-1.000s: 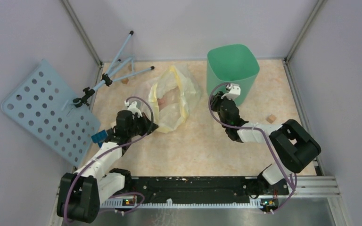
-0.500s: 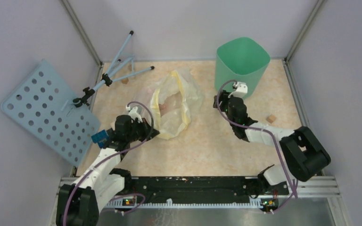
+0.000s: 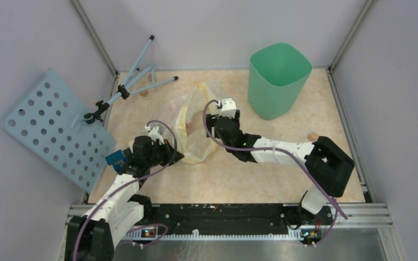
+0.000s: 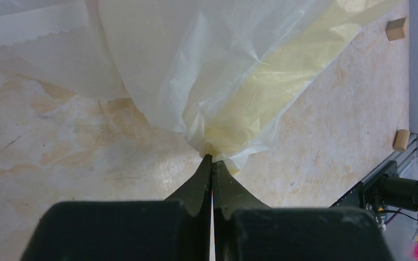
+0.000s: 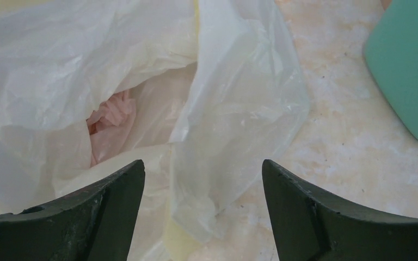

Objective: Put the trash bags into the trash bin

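Observation:
The pink trash bag (image 5: 110, 115) lies crumpled inside the mouth of a larger pale-yellow bag (image 3: 196, 128), showing as a pink patch (image 3: 192, 122) from above. My right gripper (image 3: 212, 119) hovers open at the yellow bag's right edge, its jaws (image 5: 203, 169) wide apart around a fold of that plastic and touching nothing. My left gripper (image 3: 175, 156) is shut on the yellow bag's bunched near corner (image 4: 213, 152). The mint-green trash bin (image 3: 279, 79) stands upright at the back right, with its side also showing in the right wrist view (image 5: 408, 70).
A pale-blue perforated board (image 3: 49, 128) leans at the left wall beside a blue tripod stand (image 3: 136, 81). Small wooden blocks (image 3: 313, 136) (image 3: 144, 93) lie on the table. Two blocks (image 4: 396, 28) (image 4: 400, 140) appear in the left wrist view near the frame rail.
My right arm has left the bin's side and swung left to the yellow bag while its jaws opened wide. The bin shifted slightly back and right. My left gripper stayed shut on the bag.

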